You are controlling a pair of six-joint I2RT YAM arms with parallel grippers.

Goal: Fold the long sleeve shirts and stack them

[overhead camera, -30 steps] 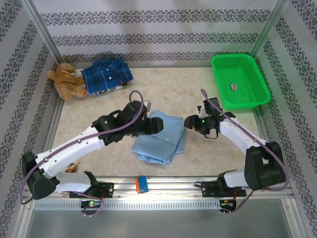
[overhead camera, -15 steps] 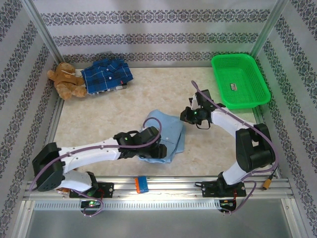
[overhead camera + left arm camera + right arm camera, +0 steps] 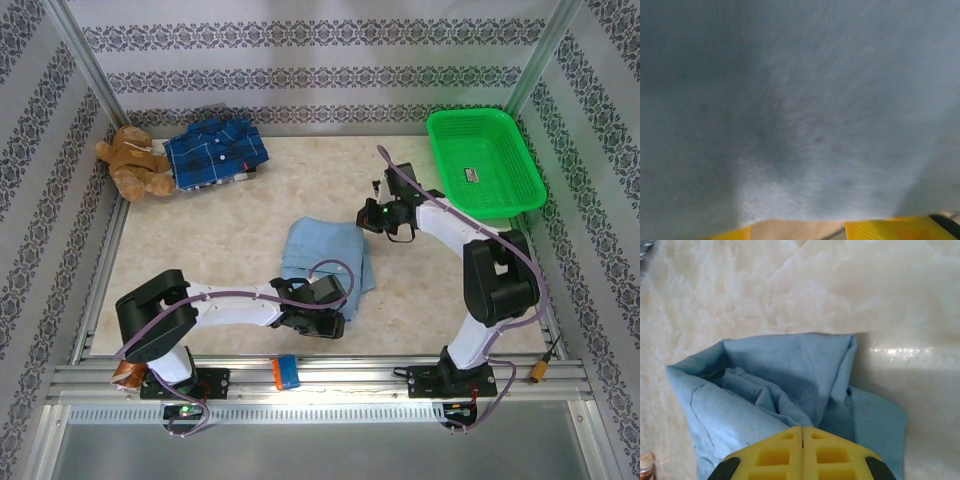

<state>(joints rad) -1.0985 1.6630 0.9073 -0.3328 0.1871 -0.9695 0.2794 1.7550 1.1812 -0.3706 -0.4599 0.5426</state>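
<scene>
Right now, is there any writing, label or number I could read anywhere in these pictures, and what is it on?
No text here can be read.
Sticker inside the green basket: its print is too small to read.

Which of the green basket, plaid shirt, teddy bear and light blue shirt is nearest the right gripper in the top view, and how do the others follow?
From the right gripper:
1. light blue shirt, at its fingertips, mid-table.
2. green basket, far right.
3. plaid shirt, far left.
4. teddy bear, far-left corner.
</scene>
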